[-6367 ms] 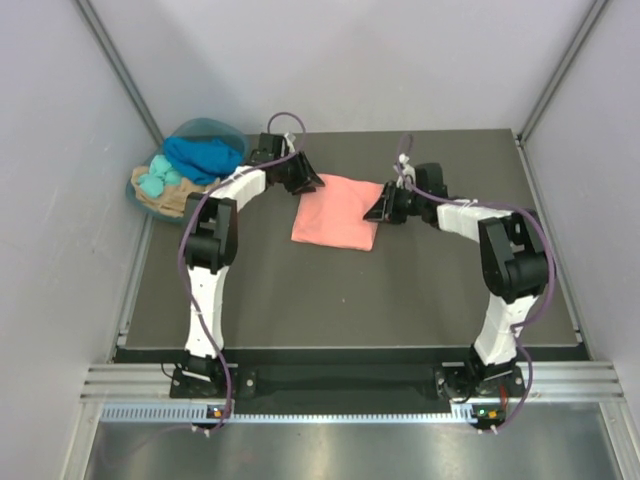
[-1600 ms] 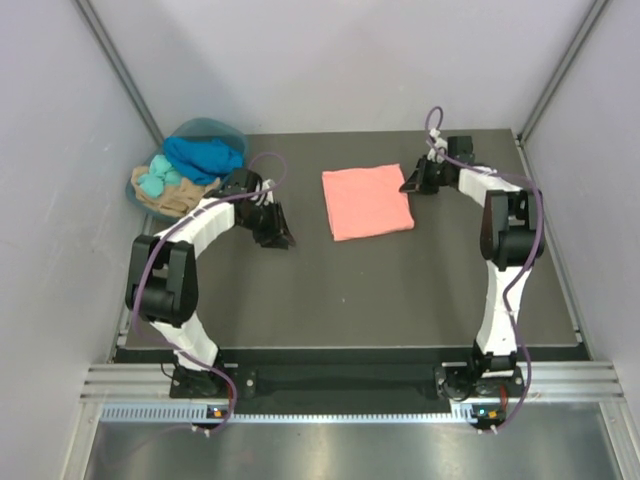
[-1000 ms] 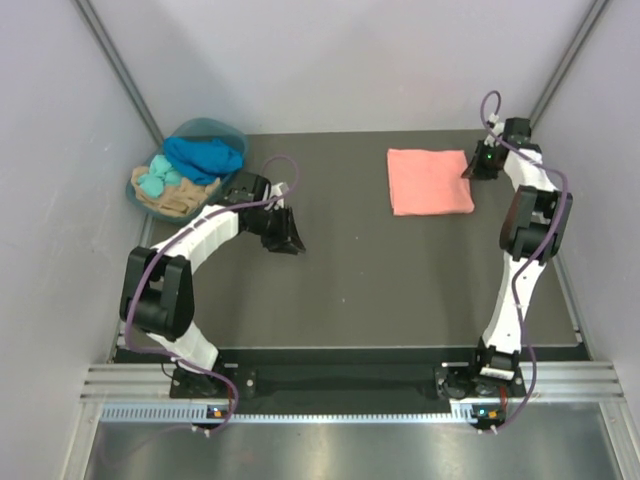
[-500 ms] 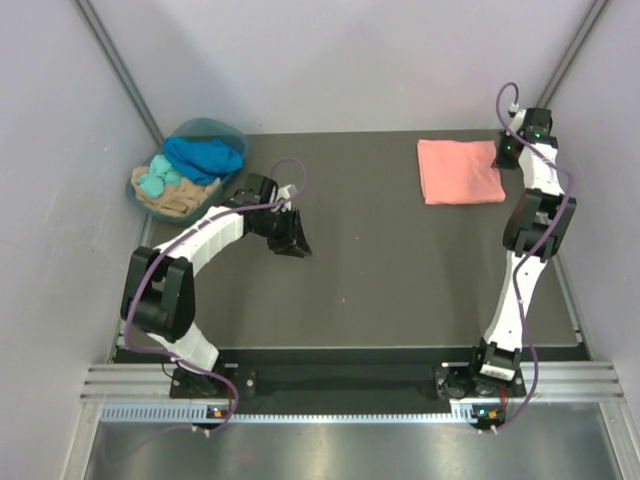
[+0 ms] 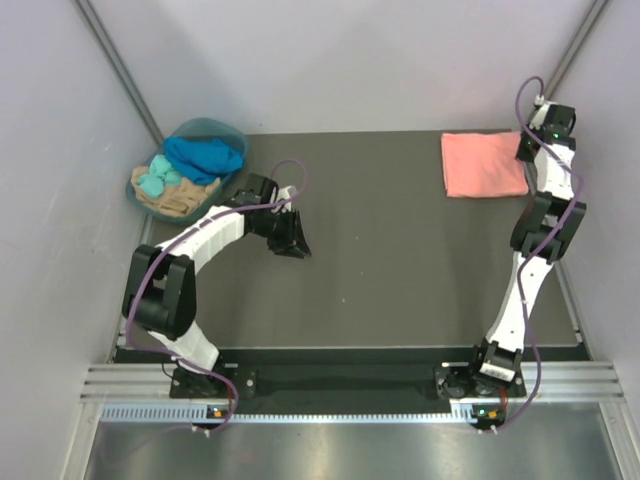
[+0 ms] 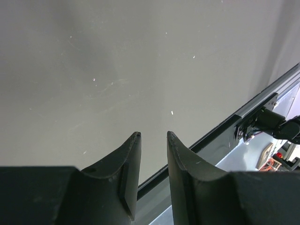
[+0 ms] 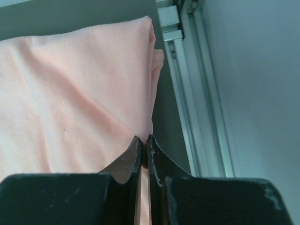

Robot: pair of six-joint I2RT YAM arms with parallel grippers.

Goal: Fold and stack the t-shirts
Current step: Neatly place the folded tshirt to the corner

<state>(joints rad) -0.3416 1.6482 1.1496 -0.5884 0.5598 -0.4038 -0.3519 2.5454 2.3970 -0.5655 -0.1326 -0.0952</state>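
A folded salmon-pink t-shirt (image 5: 483,165) lies flat at the far right corner of the table. My right gripper (image 5: 524,152) is at its right edge, shut on the fabric. The right wrist view shows the shirt (image 7: 70,93) pinched at its hem between the closed jaws of the right gripper (image 7: 145,140). My left gripper (image 5: 297,243) hovers over bare table left of centre, and the left wrist view shows the left gripper (image 6: 152,136) open with nothing between its fingers. A royal blue shirt (image 5: 205,155), a turquoise one (image 5: 155,180) and a tan one (image 5: 170,203) sit crumpled in a heap at the far left.
A round teal basket (image 5: 205,125) holds the heap of shirts at the far left corner. A metal rail (image 7: 180,70) runs along the table's right edge, close beside the pink shirt. Grey walls enclose the table on three sides.
My right gripper has dragged the folded pink shirt from the table's middle to the far right corner. The left arm has swung back toward the centre-left and has held still for the last half second.
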